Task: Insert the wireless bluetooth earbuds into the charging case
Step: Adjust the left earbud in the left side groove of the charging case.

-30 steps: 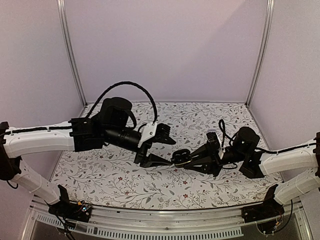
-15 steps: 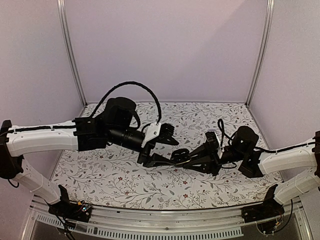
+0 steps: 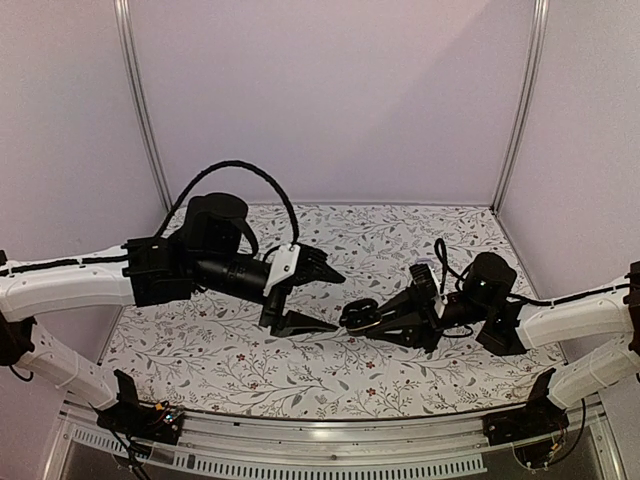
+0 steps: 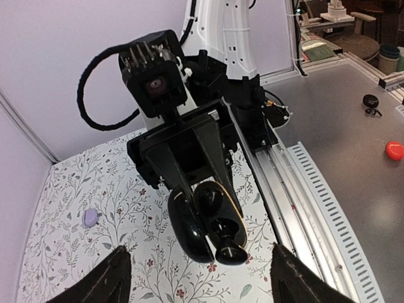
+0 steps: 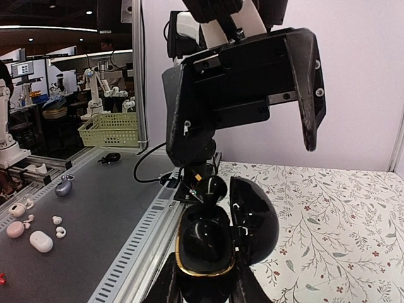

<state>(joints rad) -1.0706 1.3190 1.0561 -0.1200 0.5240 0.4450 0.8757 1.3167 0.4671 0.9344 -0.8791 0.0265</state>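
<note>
The black charging case [image 5: 203, 247] has a gold rim, and its lid [image 5: 254, 218] stands open toward the back. My right gripper [image 5: 205, 281] is shut on the case from the right and holds it above the patterned cloth. One black earbud [image 5: 203, 228] sits down in its socket. The other earbud [image 5: 211, 187] stands up out of the far socket, tilted. In the left wrist view the case [image 4: 189, 227] hangs between my wide fingertips [image 4: 118, 273], with the raised earbud [image 4: 230, 251] at its low end. My left gripper [image 3: 338, 302] is open, empty, just left of the case [image 3: 358, 317].
A small lavender piece [image 4: 90, 218] lies on the flowered cloth [image 4: 76, 189] off to one side. The metal rail [image 4: 297, 189] runs along the table's near edge. Pale walls close in the back and both sides [image 3: 330, 100].
My left gripper has drawn back to the left, away from the case, and its jaws have spread wider. The right gripper and the case have stayed put.
</note>
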